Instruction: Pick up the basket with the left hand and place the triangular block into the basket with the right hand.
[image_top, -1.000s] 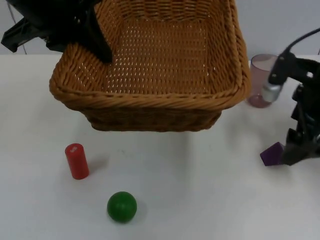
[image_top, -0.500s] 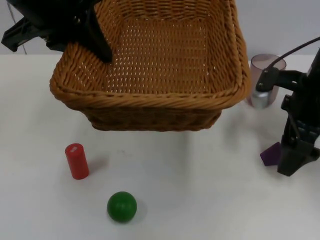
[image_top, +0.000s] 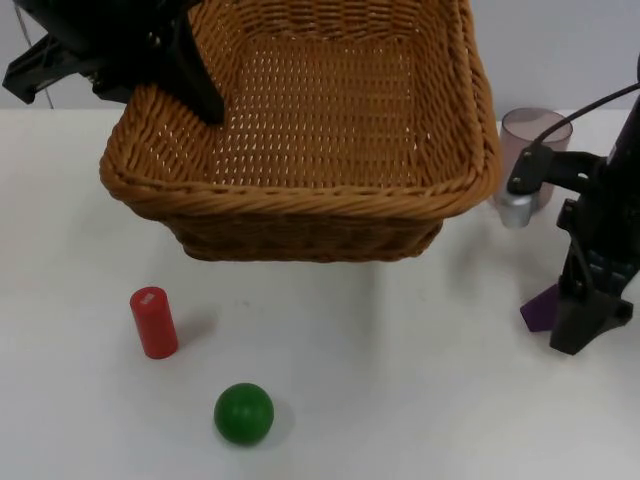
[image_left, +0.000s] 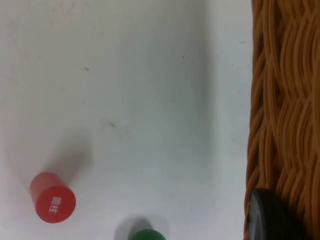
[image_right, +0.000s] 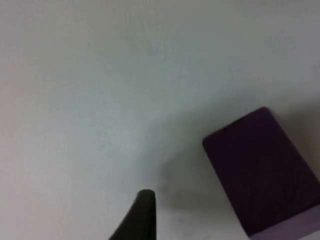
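Note:
The wicker basket (image_top: 300, 205) hangs above the table's back half. My left gripper (image_top: 196, 92) is shut on its left rim, and that rim (image_left: 280, 100) runs past the black fingertip (image_left: 270, 217) in the left wrist view. The purple triangular block (image_top: 541, 308) lies on the table at the far right. My right gripper (image_top: 577, 338) stands open and pointing down, right against the block's right side and partly covering it. In the right wrist view the block (image_right: 260, 170) lies on the table beside one black fingertip (image_right: 142, 215), apart from it.
A red cylinder (image_top: 153, 321) stands at the front left, with a green ball (image_top: 243, 413) in front of it. A translucent pink cup (image_top: 537, 140) stands behind the right arm, next to the basket's right side.
The right arm has turned more upright, bringing its gripper down beside the purple block. The basket and left arm have held still.

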